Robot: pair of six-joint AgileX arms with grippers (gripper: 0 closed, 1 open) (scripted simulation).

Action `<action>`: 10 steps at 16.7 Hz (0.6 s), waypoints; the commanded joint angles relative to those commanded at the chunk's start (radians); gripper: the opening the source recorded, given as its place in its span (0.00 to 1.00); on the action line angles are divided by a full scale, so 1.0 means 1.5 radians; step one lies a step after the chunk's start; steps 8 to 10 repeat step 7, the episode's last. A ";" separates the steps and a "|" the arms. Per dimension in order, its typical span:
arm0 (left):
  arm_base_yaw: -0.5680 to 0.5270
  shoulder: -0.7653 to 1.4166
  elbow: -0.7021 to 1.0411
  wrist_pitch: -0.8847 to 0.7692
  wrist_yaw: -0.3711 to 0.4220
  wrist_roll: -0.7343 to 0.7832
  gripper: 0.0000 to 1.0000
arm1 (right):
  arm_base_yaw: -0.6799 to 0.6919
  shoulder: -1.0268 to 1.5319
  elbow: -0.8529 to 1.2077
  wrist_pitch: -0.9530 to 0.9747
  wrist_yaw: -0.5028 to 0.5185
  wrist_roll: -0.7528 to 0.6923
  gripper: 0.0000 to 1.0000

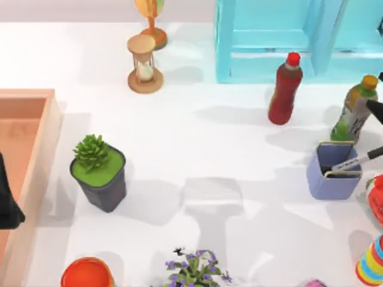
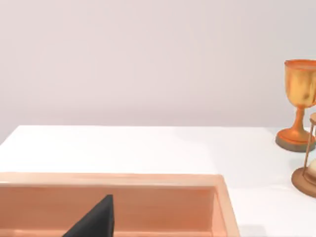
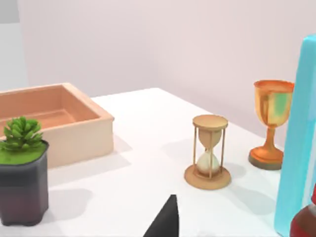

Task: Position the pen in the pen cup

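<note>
— What's closest to us from above?
— Our left gripper (image 1: 9, 206), parked over the wooden tray (image 1: 36, 155) at the table's left; can't tell its fingers.
— And the pen (image 1: 352, 161)?
— Leaning tilted in the pen cup (image 1: 332, 179), its end out over the rim, beside the green bottle (image 1: 354, 109).
— Right gripper (image 1: 378, 107)?
— At the right edge; fingers unclear too.

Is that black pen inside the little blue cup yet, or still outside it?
Partly in. The pen leans tilted across the blue cup, its lower end inside the opening and its upper end sticking out past the rim toward the table's right.
</note>
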 joint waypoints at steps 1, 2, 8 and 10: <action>0.000 0.000 0.000 0.000 0.000 0.000 1.00 | 0.000 0.000 0.000 0.000 0.000 0.000 0.98; 0.000 0.000 0.000 0.000 0.000 0.000 1.00 | 0.000 0.000 0.000 0.000 0.000 0.000 1.00; 0.000 0.000 0.000 0.000 0.000 0.000 1.00 | 0.000 0.000 0.000 0.000 0.000 0.000 1.00; 0.000 0.000 0.000 0.000 0.000 0.000 1.00 | 0.000 0.000 0.000 0.000 0.000 0.000 1.00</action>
